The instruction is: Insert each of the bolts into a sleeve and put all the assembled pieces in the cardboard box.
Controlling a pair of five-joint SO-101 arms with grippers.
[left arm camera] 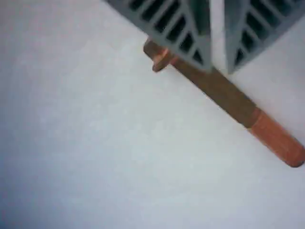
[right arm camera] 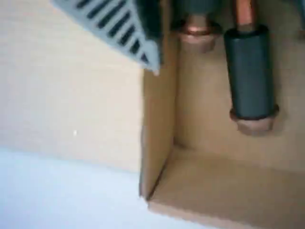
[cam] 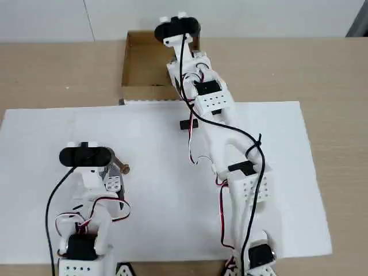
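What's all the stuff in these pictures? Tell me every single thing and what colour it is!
bolt: 1, copper-brown, lying on the sheet
bolts in sleeves: 2, copper bolts in black sleeves, lying inside the box
box: 1, brown cardboard, just past the sheet's far edge
small part: 1, black, on the sheet beside the right arm; too small to tell what it is
sheet: 1, white, spread on the table
table: 1, light wood, under everything
left arm: 1, white, its grey left tool at the bolt
right arm: 1, white, its end over the box
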